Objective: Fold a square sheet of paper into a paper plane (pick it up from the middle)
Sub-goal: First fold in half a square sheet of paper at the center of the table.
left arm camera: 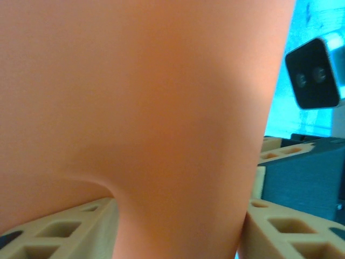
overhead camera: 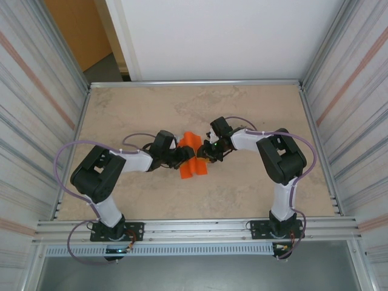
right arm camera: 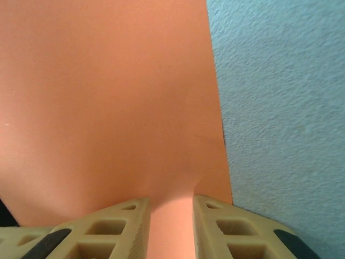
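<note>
The square sheet of paper (overhead camera: pixel 193 159) is bright orange and stands bent and partly doubled over at the table's middle, between my two grippers. My left gripper (overhead camera: pixel 180 155) meets it from the left. In the left wrist view the sheet (left arm camera: pixel 145 108) covers most of the frame, and the tan fingers (left arm camera: pixel 280 226) stand wide apart with paper running down between them. My right gripper (overhead camera: pixel 209 151) comes in from the right. Its fingers (right arm camera: pixel 108 232) stand close together but part open over the sheet (right arm camera: pixel 108 97).
The beige marbled table (overhead camera: pixel 254 194) is fenced by metal rails and ribbed walls on both sides. A white panel (overhead camera: pixel 224 36) closes the back. In the left wrist view, the right arm's black camera (left arm camera: pixel 314 73) hangs close by.
</note>
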